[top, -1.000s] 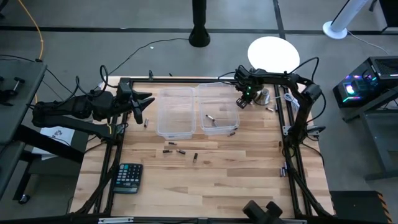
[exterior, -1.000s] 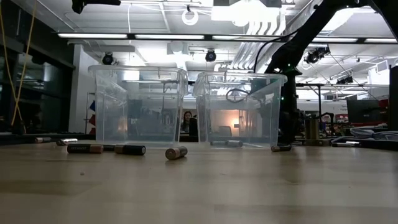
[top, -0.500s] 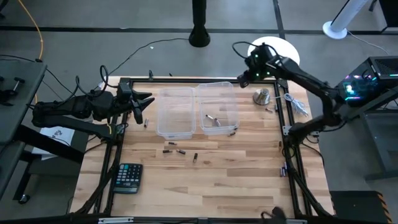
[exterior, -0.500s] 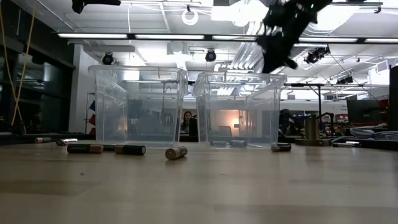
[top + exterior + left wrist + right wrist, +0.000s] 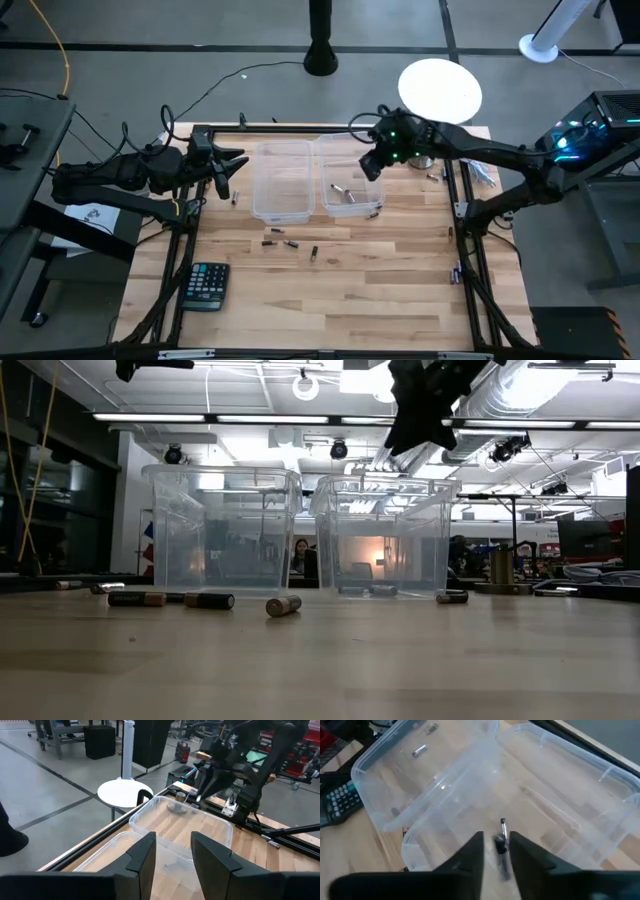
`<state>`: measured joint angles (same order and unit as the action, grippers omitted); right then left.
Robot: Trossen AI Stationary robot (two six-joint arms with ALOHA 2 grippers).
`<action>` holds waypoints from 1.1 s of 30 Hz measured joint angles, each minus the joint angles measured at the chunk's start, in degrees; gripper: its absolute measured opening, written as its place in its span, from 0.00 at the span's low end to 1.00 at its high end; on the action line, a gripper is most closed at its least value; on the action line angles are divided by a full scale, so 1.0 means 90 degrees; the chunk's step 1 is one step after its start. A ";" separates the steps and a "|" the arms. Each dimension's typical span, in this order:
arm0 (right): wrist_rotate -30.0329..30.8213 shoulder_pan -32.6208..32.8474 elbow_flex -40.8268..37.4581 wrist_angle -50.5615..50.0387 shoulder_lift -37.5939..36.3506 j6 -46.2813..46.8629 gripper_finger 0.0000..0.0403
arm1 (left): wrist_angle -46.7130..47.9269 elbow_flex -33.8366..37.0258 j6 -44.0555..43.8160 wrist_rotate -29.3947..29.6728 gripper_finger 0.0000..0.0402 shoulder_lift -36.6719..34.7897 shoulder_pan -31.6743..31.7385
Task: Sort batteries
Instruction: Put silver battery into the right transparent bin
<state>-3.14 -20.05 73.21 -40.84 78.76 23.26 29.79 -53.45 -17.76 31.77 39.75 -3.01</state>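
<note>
Two clear bins stand side by side at the table's far middle, the left bin (image 5: pixel 282 180) and the right bin (image 5: pixel 350 172). My right gripper (image 5: pixel 368 165) hangs open high above the right bin (image 5: pixel 560 795), pointing down at a slant. A small dark battery (image 5: pixel 500 842) shows blurred in the gap between its fingers, narrower than the gap; I cannot tell whether it touches them. Two batteries (image 5: pixel 344 194) lie on the right bin's floor. Several more batteries (image 5: pixel 290 243) lie on the wood in front of the bins. My left gripper (image 5: pixel 235 168) waits open, left of the left bin.
A black calculator (image 5: pixel 207 285) lies near the table's near left corner. A silver bell-shaped object (image 5: pixel 179 796) stands right of the right bin. More batteries lie by the right frame rail (image 5: pixel 434 176). A white round stool top (image 5: pixel 440 88) is beyond the far edge.
My right gripper has risen from low beside the bell-shaped object, at the right bin's far right corner, swung high and come toward the table's left over the right bin, tipping from pointing nearly straight down to a slant.
</note>
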 joint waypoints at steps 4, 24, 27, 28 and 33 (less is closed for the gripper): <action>0.0194 0.0043 0.0000 0.0042 -0.0001 -0.0091 0.39 | 0.0002 0.0000 0.0000 0.0000 0.29 0.0000 0.0001; 0.2364 -0.1927 -0.1542 -0.3167 -0.0022 0.1788 0.49 | 0.0002 0.0000 -0.0007 0.0003 0.29 0.0000 0.0000; 0.2128 -0.2223 -0.2061 -0.2683 -0.0022 0.1859 0.49 | 0.0002 0.0000 0.0061 0.0050 0.29 0.0000 0.0002; 0.1988 -0.2317 -0.2241 -0.2484 -0.0022 0.1860 0.49 | -0.0001 0.0000 0.0106 0.0055 0.29 0.0000 0.0001; 0.1602 -0.2833 -0.3102 -0.1591 -0.0017 0.1864 0.49 | -0.0001 0.0000 0.0169 0.0056 0.29 0.0000 0.0002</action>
<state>11.28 -45.55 45.29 -55.16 78.61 40.04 29.78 -53.45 -16.24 32.27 39.75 -2.98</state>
